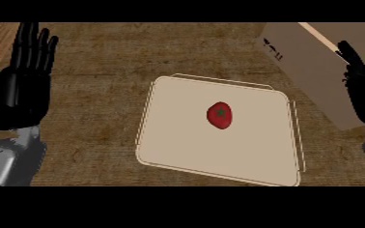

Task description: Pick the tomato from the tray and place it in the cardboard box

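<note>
A red tomato with a green stem spot lies near the middle of a beige tray on the brown counter. The cardboard box stands at the upper right, beyond the tray's right corner. My left hand rests at the left edge, open, fingers straight and pointing up, well away from the tray. My right hand shows only partly at the right edge, in front of the box, fingers extended; it holds nothing.
Brown textured counter spreads around the tray, between my left hand and the tray and behind the tray. My grey left forearm comes in at the lower left.
</note>
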